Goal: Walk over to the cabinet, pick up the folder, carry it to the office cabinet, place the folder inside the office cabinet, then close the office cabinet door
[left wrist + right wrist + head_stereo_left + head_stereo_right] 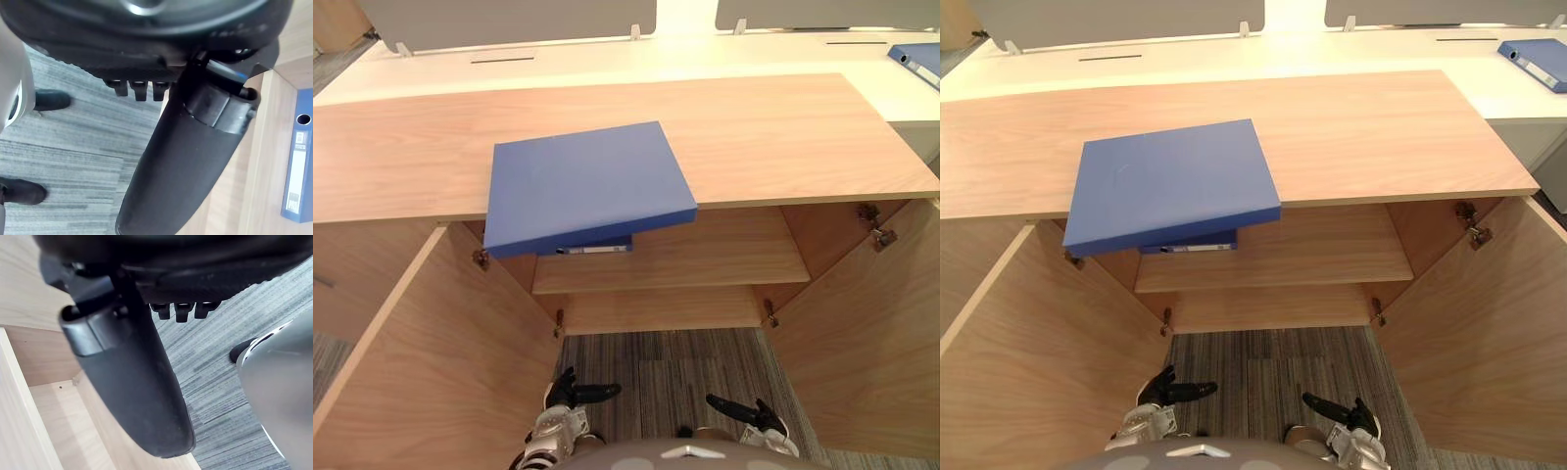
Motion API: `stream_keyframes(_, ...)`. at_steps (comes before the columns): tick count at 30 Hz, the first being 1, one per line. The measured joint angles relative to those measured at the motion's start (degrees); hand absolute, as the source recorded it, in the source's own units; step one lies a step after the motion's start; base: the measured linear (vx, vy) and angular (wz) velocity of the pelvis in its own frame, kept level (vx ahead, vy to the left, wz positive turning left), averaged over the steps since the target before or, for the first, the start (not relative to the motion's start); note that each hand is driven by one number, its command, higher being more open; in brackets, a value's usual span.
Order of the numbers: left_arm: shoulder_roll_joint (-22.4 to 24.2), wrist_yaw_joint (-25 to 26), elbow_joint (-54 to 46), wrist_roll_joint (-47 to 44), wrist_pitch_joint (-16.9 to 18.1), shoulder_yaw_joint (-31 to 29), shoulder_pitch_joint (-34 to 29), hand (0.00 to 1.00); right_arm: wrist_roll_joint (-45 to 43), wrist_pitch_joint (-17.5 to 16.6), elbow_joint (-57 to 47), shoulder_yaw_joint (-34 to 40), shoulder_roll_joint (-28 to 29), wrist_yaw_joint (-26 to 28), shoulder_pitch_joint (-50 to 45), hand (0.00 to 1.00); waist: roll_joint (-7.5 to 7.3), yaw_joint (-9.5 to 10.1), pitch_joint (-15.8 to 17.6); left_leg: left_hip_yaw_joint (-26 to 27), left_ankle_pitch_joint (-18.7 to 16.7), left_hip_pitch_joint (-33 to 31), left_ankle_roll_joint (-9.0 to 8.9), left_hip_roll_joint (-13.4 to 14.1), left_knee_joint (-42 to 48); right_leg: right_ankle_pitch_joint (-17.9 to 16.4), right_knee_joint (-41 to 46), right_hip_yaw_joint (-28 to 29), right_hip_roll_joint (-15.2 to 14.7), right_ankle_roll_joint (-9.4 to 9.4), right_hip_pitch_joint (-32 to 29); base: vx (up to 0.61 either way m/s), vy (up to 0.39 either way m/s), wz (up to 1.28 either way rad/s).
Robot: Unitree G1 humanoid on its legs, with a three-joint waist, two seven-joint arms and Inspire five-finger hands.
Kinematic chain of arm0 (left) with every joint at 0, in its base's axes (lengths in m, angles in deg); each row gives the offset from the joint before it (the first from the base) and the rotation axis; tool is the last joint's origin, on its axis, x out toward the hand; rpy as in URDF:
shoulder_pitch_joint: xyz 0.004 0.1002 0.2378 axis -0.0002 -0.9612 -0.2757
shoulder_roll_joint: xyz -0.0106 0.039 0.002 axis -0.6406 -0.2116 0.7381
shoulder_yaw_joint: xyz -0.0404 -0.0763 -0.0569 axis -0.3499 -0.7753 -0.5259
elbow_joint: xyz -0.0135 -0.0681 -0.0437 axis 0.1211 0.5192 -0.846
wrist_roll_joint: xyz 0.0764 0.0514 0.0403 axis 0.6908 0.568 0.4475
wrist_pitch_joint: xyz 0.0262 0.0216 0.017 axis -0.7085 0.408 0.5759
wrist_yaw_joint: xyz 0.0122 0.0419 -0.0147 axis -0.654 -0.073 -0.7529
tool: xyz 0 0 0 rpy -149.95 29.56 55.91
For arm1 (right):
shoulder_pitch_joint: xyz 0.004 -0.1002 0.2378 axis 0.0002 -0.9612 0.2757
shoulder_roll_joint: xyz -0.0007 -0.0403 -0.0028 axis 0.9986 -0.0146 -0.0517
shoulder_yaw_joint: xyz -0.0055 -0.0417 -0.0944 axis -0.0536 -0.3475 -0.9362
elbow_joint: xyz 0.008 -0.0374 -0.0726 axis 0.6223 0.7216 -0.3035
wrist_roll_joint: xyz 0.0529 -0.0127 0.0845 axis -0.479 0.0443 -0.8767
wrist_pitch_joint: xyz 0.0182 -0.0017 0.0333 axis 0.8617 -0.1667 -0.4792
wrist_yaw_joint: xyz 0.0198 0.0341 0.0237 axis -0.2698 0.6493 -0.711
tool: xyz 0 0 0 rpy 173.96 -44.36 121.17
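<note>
Left hand (570, 396) at 7 o'clock, right hand (751, 411) at 5 o'clock, both low over the carpet (675, 357), wide and holding nothing.
Either side, left door (421, 352) and right door (876, 333) standing open; beyond, a shelf (724, 257); at 11 o'clock, blue folder (587, 186) lying on the surface (783, 127), near corner overhanging the front edge, a blue binder (597, 247) just beneath; at 1 o'clock, second folder (1536, 61) on a white desk (1234, 54).
</note>
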Motion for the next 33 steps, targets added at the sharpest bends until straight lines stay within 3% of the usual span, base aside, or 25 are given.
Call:
stream_keyframes(9, -2.7, 0.3, -0.7, 1.6, -0.1, 6.7, -0.6, 1.00, 1.6, 0.0, 2.3, -0.3, -1.0, 0.1, 0.6, 1.00, -0.29, -0.06, -0.7, -4.5, 2.5, -0.1, 1.48, -1.7, -4.1, 3.6, -5.3, 0.0, 0.0, 0.29, 0.8, -0.06, 0.028, 0.03)
stream_keyframes(14, -4.2, 3.0, -15.9, 1.5, 0.0, 7.1, -5.3, 1.00, 2.2, -0.1, 2.1, -2.5, -1.4, -1.1, 0.1, 1.00, -0.98, -0.07, -0.8, -7.3, 4.1, 0.0, 1.48, -2.0, -6.4, 3.7, -6.3, -2.2, -0.1, 0.34, 1.6, -0.06, -0.013, 0.26)
stream_keyframes(18, -6.3, 6.6, -30.7, 1.6, 2.5, 6.9, -8.6, 1.00, 2.2, -0.6, 2.1, -2.7, -1.5, -1.3, 0.0, 1.00, -0.56, 0.29, -0.9, -8.2, 4.3, 0.1, 1.43, -2.1, -7.2, 3.7, -6.8, -2.7, 0.0, 0.32, 1.9, -0.01, -0.003, 0.06)
stream_keyframes(24, -6.6, 10.2, -40.0, 1.6, 5.0, 6.0, -9.4, 1.00, 2.2, -0.7, 1.5, -3.0, -1.7, -1.3, -0.3, 1.00, -0.55, 0.52, -0.9, -10.4, 4.3, 0.4, 1.48, -2.2, -7.4, 3.7, -6.9, -2.6, 0.0, 0.24, 2.5, 0.01, 0.005, 0.05)
stream_keyframes(30, -6.7, 10.7, -53.5, 1.6, 5.2, 5.8, -13.2, 1.00, 2.2, -0.9, 0.5, -3.0, -2.0, -1.2, -1.3, 1.00, -0.72, 0.83, -0.9, -11.1, 4.1, 1.7, 1.68, -2.3, -7.4, 3.6, -6.9, -2.3, -0.1, 0.05, 4.0, -0.03, 0.016, 0.07)
stream_keyframes(33, -7.2, 10.7, -59.2, 1.5, 7.5, 5.8, -13.7, 1.00, 2.1, -0.9, 0.5, -4.8, -2.5, -0.8, -2.2, 1.00, -0.54, 1.27, -1.0, -11.2, 4.1, 1.8, 1.67, -2.3, -7.1, 3.5, -6.8, -2.2, -0.1, 0.01, 4.3, -0.07, 0.004, -0.01)
